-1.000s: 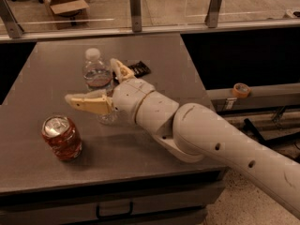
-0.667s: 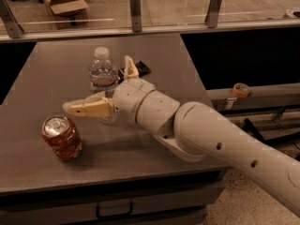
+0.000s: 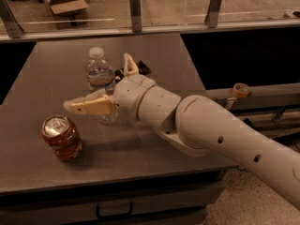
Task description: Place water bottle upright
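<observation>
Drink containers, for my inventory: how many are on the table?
2. Water bottle upright, inside the open gripper; can front left of it. The arm may hide others.

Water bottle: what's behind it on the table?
The tool straddles the water bottle, its near finger covering the lower body. Behind: grey table back to the rail, and right-rear a small dark object partly covered by the far finger.
</observation>
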Robot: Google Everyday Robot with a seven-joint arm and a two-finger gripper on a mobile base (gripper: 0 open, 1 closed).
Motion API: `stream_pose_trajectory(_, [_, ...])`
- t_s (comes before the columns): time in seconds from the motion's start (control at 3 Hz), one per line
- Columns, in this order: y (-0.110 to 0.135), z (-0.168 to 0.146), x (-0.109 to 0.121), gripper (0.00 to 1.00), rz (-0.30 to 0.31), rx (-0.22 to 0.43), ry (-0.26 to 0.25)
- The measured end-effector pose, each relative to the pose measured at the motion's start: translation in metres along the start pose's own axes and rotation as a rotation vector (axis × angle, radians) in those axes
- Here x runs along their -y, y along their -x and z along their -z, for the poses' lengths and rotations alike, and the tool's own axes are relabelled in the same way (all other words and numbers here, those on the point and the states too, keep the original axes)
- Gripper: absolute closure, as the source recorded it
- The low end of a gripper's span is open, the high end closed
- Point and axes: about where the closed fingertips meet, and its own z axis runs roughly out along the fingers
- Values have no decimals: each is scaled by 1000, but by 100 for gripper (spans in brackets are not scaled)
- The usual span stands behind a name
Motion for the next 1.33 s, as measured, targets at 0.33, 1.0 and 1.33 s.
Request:
stream_pose_trajectory(0.33, [7,5,2,0,8,-32,10])
stream_pose_trajectory(1.0, [34,39,-4,0,26,-122,-21])
stream_pose_trajectory(1.33, [58,62,-11,0,55,-174,-64])
